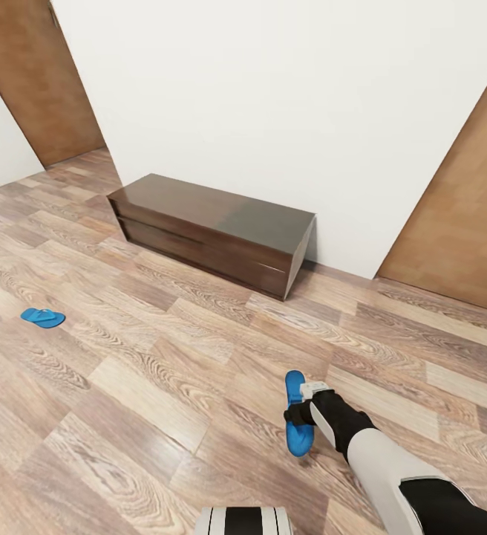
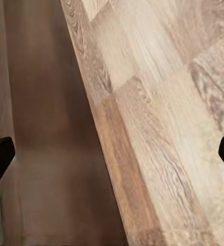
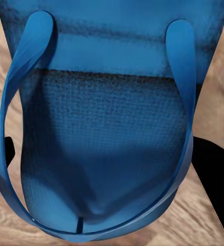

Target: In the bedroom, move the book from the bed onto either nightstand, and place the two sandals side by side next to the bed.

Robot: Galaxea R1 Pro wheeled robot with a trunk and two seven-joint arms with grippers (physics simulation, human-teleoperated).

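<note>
My right pincer [image 1: 305, 411] pinches one sandal [image 1: 297, 416] across its sole; second sandal [image 1: 43, 318] lies far left; left pincer [image 2: 112, 154] spread.

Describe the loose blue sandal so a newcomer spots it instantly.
Start at the long, low, dark brown wooden bench against the white wall, then look far to its left over the wood-plank floor. The bright blue flat sandal lies there alone, unlike the second blue sandal at the right gripper.

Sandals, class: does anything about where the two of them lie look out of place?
Yes. They are far apart rather than paired: one sandal lies alone on the wood floor at the far left, while the other sandal is at the right gripper, whose fingers flank its sides.
</note>
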